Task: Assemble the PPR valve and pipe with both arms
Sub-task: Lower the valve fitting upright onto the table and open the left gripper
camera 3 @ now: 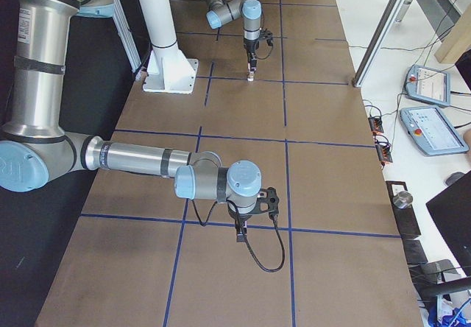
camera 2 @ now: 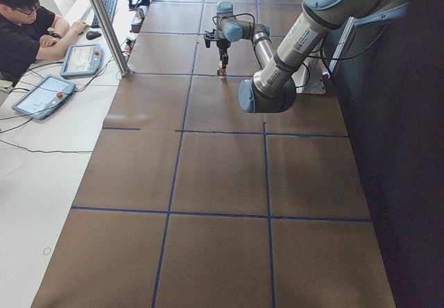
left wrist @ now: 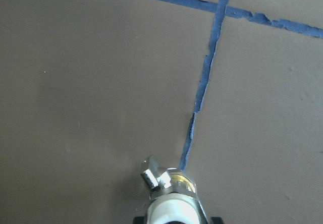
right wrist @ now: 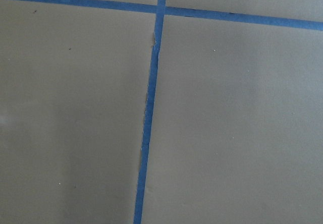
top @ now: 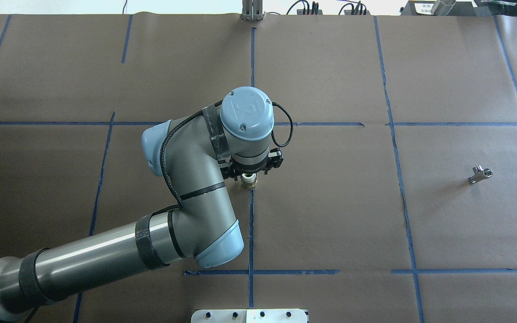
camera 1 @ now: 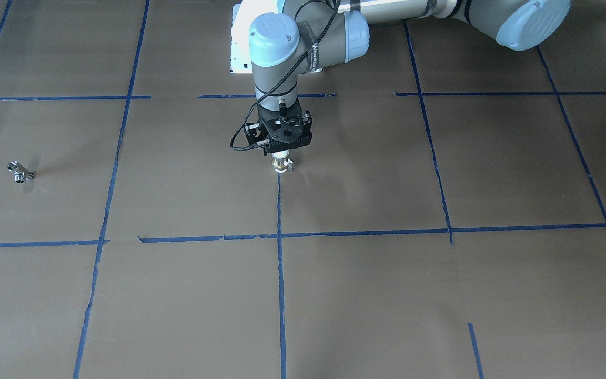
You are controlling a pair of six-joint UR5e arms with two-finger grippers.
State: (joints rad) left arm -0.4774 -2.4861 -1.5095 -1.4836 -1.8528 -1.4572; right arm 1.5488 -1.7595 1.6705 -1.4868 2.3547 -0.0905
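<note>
The PPR valve (camera 1: 281, 164) has a white end, a brass band and a small metal side stub. It stands upright at the table's middle, over a blue tape line. My left gripper (camera 1: 281, 153) is opening at its top, pointing straight down; the left wrist view shows the valve (left wrist: 171, 196) at the bottom edge. The pipe (top: 479, 174), a small chrome T fitting, lies alone on the paper far to the robot's right, also in the front view as the pipe (camera 1: 20, 172). My right gripper (camera 3: 243, 231) appears only in the exterior right view, above the table, and I cannot tell its state.
Brown paper (top: 330, 202) with a blue tape grid covers the table. A white mounting plate (top: 249, 316) sits at the robot's edge. A person (camera 2: 24, 30) sits at a side desk with tablets (camera 2: 45, 94). The right wrist view shows only paper and tape.
</note>
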